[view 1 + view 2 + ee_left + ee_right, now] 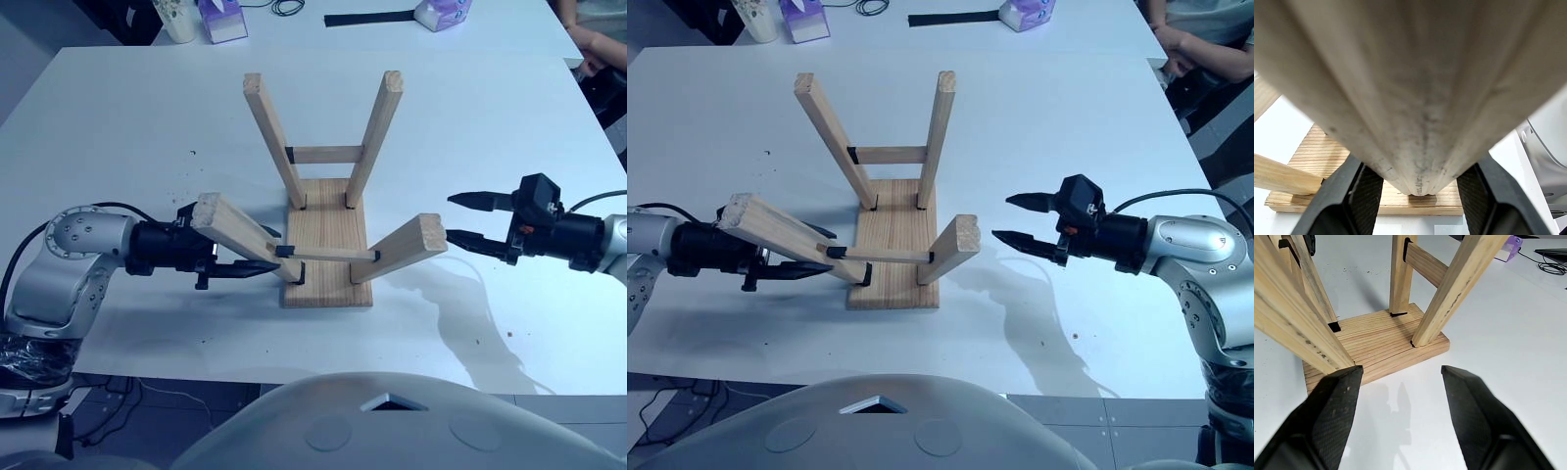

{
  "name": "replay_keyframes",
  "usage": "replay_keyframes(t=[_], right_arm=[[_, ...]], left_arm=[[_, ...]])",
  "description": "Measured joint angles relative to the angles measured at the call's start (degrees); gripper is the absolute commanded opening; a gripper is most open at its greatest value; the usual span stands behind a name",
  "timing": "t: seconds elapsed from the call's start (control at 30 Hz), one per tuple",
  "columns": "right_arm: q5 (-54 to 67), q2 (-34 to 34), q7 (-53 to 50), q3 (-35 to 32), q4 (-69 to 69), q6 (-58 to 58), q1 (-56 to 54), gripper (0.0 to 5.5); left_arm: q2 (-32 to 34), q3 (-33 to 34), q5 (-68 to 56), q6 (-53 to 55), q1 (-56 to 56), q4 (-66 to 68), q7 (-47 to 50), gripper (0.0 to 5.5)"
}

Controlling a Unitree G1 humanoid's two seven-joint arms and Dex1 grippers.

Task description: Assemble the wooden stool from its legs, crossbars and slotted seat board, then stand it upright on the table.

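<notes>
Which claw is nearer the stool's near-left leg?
Left. The left claw clasps the near-left leg; the right claw hangs open beyond the near-right leg, touching nothing.

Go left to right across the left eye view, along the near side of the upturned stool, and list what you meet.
Near left leg, with the left gripper clamped around it → near crossbar → near right leg → right gripper, open.
</notes>
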Motion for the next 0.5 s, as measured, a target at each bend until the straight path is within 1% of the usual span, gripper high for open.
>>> replay_keyframes(t=[0.3,0.4,0.5], right_arm=[[0.3,0.4,-0.6,1.2,-2.0,0.1,-0.2,2.93],[0.3,0.4,-0.5,1.6,-2.0,0.1,-0.1,2.93],[-0.6,0.3,-0.4,2.0,-1.9,-0.1,0.4,2.93]], left_arm=[[-0.1,-4.7,0.4,1.5,-2.9,-3.1,6.3,2.07],[-0.1,-5.4,0.6,0.6,-3.0,-3.1,7.1,2.07],[-0.1,-7.1,3.3,-0.8,-3.0,-3.0,8.4,2.07]])
